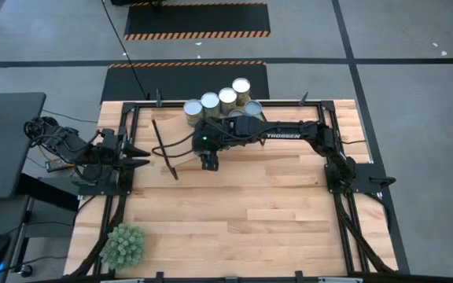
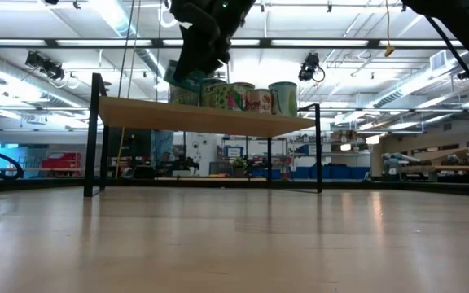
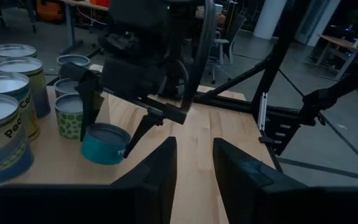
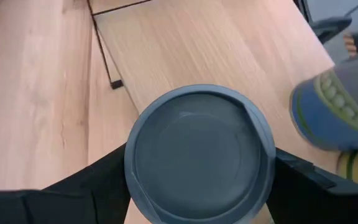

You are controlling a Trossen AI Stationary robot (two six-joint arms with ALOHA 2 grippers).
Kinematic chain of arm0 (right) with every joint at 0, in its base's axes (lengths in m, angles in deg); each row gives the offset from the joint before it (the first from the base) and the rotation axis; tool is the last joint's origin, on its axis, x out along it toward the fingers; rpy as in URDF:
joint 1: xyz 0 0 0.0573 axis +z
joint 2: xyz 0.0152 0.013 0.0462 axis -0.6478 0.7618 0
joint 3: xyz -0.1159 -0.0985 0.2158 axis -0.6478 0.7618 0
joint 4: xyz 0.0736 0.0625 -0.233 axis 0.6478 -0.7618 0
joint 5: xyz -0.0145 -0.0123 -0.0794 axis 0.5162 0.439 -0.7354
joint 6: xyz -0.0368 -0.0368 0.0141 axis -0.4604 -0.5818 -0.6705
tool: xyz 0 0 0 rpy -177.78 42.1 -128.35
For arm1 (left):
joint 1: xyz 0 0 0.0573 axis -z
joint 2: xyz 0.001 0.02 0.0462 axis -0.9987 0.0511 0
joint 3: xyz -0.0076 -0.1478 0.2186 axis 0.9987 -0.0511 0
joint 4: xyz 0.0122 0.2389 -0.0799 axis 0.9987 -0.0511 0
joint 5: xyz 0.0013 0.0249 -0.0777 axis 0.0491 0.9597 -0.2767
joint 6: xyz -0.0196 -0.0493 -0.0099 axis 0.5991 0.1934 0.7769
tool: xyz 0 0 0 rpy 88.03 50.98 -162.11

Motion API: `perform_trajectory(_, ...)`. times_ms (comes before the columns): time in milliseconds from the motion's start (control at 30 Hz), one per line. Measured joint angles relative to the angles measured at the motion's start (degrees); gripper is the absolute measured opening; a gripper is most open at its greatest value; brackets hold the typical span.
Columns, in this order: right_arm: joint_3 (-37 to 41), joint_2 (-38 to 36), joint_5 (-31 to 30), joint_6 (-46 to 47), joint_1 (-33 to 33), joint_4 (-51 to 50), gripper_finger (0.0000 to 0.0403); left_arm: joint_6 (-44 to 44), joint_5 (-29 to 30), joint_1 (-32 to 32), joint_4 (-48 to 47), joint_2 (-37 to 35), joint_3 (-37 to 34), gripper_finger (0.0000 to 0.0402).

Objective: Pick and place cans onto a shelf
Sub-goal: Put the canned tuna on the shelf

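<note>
1. You have the counter (image 1: 234,212), a big light-wood top, spread beneath everything; the shelf stands on its far part
2. The shelf (image 2: 202,118) is a light-wood plank on thin black legs; in the low view it sits raised well above the counter, with its underside showing
3. Your right arm reaches across to the shelf, and its right claw (image 4: 199,186) sits over the plank's near part, just beside the row of tins
4. Your left arm waits at the counter's left edge, well apart from the shelf; its left claw (image 3: 194,163) points toward the shelf with the fingers narrowly parted and nothing between them
5. The cans (image 1: 219,102) stand in a row along the shelf's far edge, upright and close together, their pale round tops showing from above
6. The right claw is grasping a teal can (image 3: 105,144), one finger on each side of it; in the left wrist view its base sits on the plank or just above it, you cannot tell which, just beside a green-patterned tin
7. A spiky green plant (image 1: 123,244) sits at the counter's near left corner, well apart from the shelf
</note>
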Motion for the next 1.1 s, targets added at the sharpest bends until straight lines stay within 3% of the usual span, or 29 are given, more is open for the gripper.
perform_trajectory(367, 0.36, -0.01, 3.92, -7.76, -2.63, 2.28, 0.0300, 0.47, 0.23, 0.00, 0.02, 0.00, 0.00, 0.0111)
perform_trajectory(833, 4.52, -0.02, 0.93, -8.21, -2.58, 3.55, 0.0310, 1.49, 0.24, 0.02, 0.04, 0.00, 0.00, 0.0111)
perform_trajectory(1100, 4.52, -0.02, 0.76, -8.20, -2.64, 3.56, 0.0343, 1.88, 0.45, 0.02, 0.04, 0.00, 0.00, 0.0111)
